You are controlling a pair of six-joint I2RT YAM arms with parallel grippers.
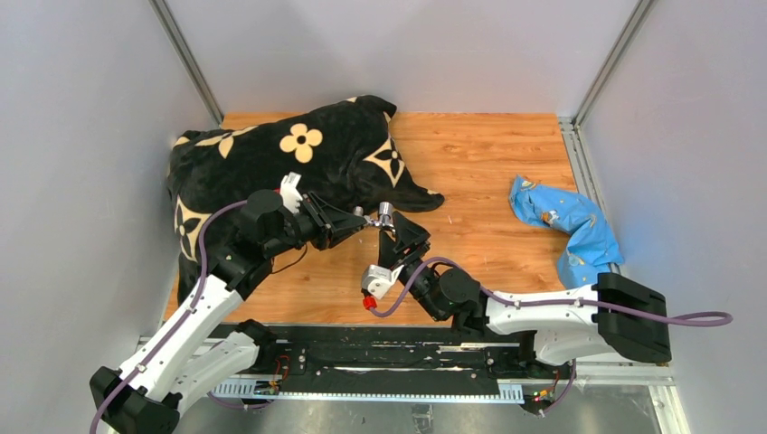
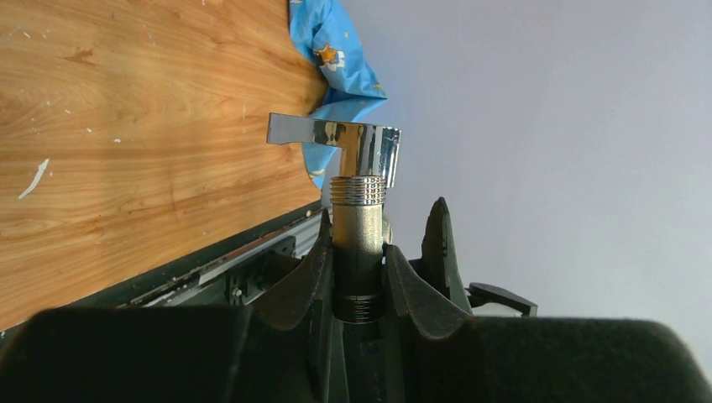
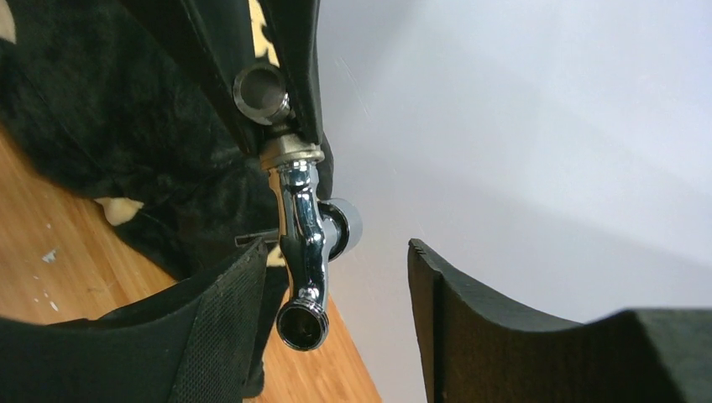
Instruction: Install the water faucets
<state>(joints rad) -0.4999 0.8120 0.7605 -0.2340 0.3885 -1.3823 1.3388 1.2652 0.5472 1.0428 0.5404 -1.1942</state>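
My left gripper [image 1: 355,220] is shut on a short matte silver fitting [image 2: 357,243] and holds it above the table. A chrome T-shaped tap piece [image 2: 336,134] sits on the fitting's threaded end. In the top view the two parts [image 1: 384,213] hang between both grippers. My right gripper [image 1: 398,231] is open around the chrome tap [image 3: 302,243]. The tap lies close to its left finger [image 3: 218,319], and the other finger [image 3: 453,327] stands well apart from it. The fitting's open end [image 3: 259,88] shows between the left gripper's black fingers.
A black blanket with tan flowers [image 1: 298,154] covers the back left of the wooden table [image 1: 488,154]. A crumpled blue plastic bag [image 1: 565,221] lies at the right, and it also shows in the left wrist view [image 2: 336,50]. Grey walls enclose the table.
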